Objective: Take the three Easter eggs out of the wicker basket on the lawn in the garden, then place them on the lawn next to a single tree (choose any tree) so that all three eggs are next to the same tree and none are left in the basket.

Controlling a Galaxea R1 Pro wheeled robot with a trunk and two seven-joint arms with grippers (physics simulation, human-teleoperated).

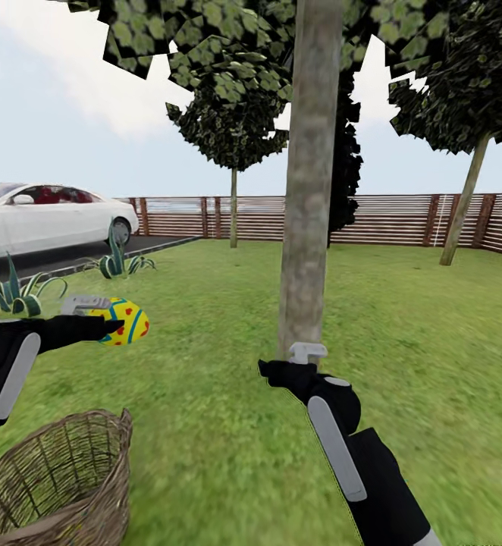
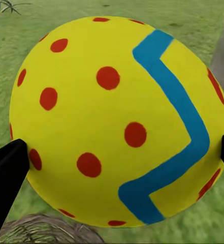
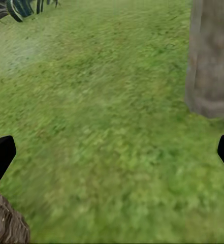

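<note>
Egg (image 1: 124,321): I hold it clamped in my left claw (image 1: 108,324), above the lawn (image 1: 403,341), near the wicker basket (image 1: 61,478).
Right claw (image 3: 112,152): spread wide, nothing gripped, beside the tree (image 1: 308,189).

Left hand (image 1: 114,324) grips a yellow egg (image 1: 127,321) above the lawn (image 1: 205,394), over the wicker basket (image 1: 58,478). Right hand (image 1: 300,362) low before the grey-brown tree trunk (image 1: 309,189). White car (image 1: 46,216) and slat fence (image 1: 387,218) behind.
</note>
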